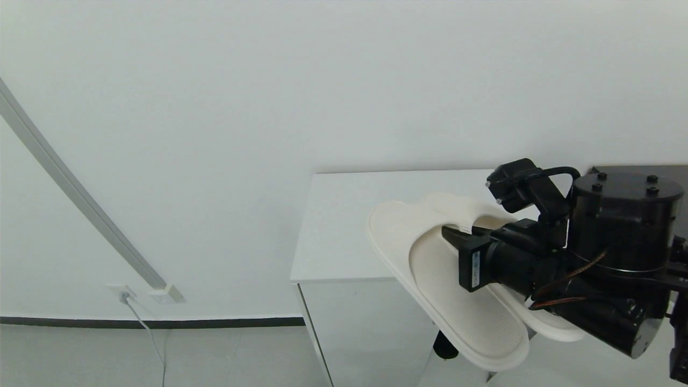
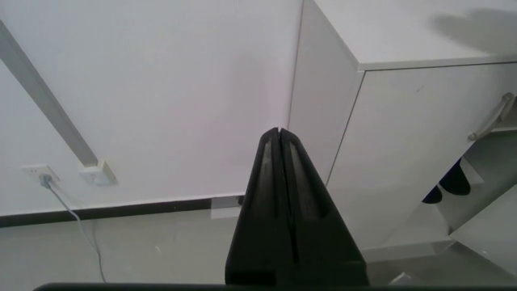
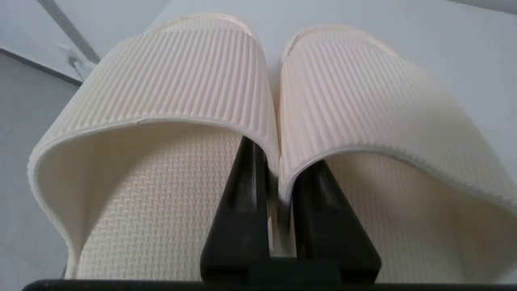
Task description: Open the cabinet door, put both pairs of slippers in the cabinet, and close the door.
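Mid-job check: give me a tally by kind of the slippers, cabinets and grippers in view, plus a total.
Cream slippers: 2
White cabinet: 1
Grippers: 2 (left gripper, right gripper)
Total: 5
Dark shape inside the cabinet: too unclear to count.

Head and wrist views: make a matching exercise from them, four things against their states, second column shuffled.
1 cream slippers
2 left gripper
3 wall socket
4 cabinet

A shut on nothing
B cable plugged in
C white, standing against the wall
D pinched together by the right gripper

Pairs: 1-D, 2-A, 3-B, 4-C.
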Available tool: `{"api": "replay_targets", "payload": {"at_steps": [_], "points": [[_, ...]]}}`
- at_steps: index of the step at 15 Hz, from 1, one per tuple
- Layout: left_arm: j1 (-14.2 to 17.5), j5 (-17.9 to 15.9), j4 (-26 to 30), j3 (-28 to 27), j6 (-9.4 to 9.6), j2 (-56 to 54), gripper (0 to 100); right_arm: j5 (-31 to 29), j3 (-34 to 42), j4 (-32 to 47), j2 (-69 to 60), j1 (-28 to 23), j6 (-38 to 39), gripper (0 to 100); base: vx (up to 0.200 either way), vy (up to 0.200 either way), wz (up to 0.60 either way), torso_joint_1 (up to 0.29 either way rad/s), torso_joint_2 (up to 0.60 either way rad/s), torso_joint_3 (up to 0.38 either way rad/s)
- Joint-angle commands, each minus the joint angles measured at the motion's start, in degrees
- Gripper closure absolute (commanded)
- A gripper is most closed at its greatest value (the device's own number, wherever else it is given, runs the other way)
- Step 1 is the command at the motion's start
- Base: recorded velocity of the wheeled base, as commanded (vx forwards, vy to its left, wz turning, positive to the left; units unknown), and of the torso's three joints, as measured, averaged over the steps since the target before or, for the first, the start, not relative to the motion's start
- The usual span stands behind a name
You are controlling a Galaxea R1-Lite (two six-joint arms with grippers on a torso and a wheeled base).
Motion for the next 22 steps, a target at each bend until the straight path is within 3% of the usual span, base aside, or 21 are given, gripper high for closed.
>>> {"api": "replay_targets", "payload": {"at_steps": [1, 3, 11, 22], "points": [[0.0, 0.0, 0.0, 0.0, -0.01, 0.1, 100, 0.1, 0.4, -0.1, -0.8, 0.7, 0.0, 100, 0.0, 0.0, 0.0, 0.0, 0.0, 0.0], [0.0, 0.0, 0.0, 0.0, -0.01, 0.1, 100, 0.1, 0.4, -0.1, -0.6, 1.3, 0.0, 100, 0.0, 0.0, 0.0, 0.0, 0.0, 0.0], [0.0, 0.0, 0.0, 0.0, -0.01, 0.1, 100, 0.1, 2.2, -0.2, 0.8, 1.3, 0.0, 100, -0.2, 0.0, 0.0, 0.002, 0.0, 0.002], [0.0, -0.1, 0.0, 0.0, 0.26, 0.1, 100, 0.1, 2.8, -0.4, 1.5, 3.0, 0.1, 100, 0.0, 0.0, 0.0, 0.0, 0.0, 0.0]]}}
